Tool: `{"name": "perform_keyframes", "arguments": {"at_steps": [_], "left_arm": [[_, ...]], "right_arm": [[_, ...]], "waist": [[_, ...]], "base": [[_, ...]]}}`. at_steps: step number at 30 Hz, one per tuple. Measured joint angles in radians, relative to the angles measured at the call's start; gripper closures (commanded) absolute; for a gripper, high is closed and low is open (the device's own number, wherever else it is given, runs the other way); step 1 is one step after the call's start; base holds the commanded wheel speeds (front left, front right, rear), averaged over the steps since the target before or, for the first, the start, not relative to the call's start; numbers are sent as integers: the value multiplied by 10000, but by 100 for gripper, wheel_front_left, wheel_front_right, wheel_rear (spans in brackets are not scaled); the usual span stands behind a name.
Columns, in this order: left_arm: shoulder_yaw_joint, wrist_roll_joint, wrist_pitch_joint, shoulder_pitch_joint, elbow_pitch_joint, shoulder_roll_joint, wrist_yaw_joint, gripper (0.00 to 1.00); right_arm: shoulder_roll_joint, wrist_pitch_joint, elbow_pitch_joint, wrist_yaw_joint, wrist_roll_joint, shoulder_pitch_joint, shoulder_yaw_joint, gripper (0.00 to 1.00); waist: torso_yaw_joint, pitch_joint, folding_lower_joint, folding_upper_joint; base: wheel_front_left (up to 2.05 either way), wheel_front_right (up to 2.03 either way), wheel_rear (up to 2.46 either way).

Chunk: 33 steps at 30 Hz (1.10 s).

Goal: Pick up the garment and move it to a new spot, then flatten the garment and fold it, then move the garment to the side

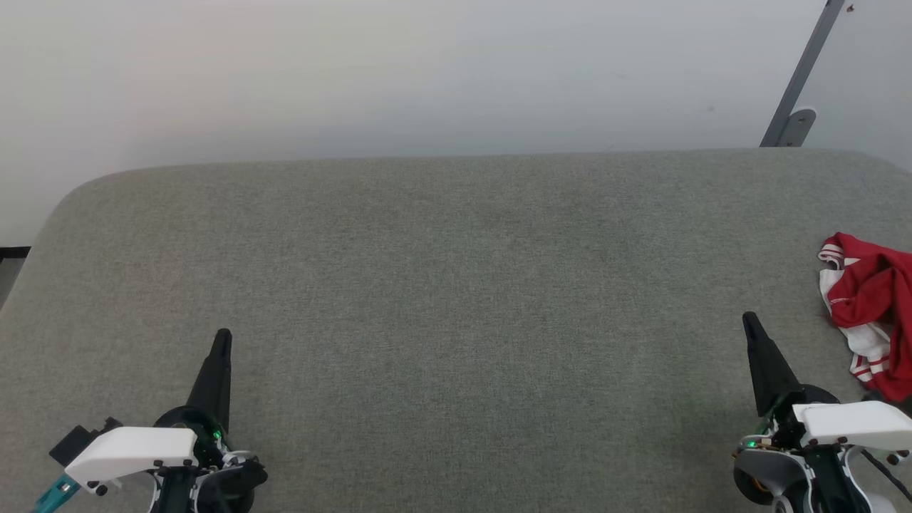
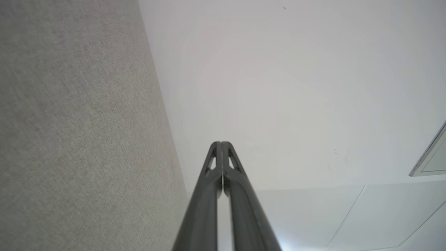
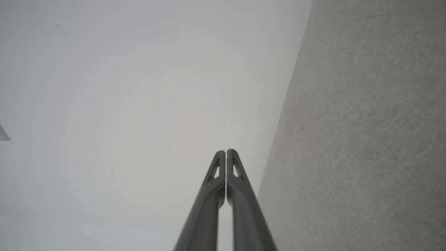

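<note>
The garment (image 1: pixel 873 292) is red with red-and-white striped trim, the fabric surface (image 1: pixel 456 299) flecked grey-green, the wall (image 1: pixel 427 71) white.

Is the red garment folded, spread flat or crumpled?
Crumpled: the garment lies bunched in uneven red and white folds at the right edge of the grey surface.

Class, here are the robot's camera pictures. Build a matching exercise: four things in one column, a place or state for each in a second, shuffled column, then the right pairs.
Column one
1. crumpled red and white fabric garment
2. left gripper with long dark fingers
3. grey woven fabric surface
4. grey metal bracket

Column two
A. slanting at the head view's upper right
B. shut, holding nothing, lower left
C. bunched up at the right edge
D. stretches across the head view

Pairs: 1-C, 2-B, 3-D, 4-A
</note>
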Motion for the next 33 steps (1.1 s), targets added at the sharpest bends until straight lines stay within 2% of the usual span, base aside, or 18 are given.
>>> {"name": "perform_keyframes", "arguments": {"at_steps": [6,33], "left_arm": [[8,-357,92,-56,36,-65,0,100],[8,-364,96,-67,38,-77,0,100]], "right_arm": [[56,90,12,0,345,-75,-27,100],[63,94,13,0,366,-111,-29,100]], "waist": [[3,33,0,0],[3,33,0,0]], "base": [[0,0,0],[0,0,0]]}}
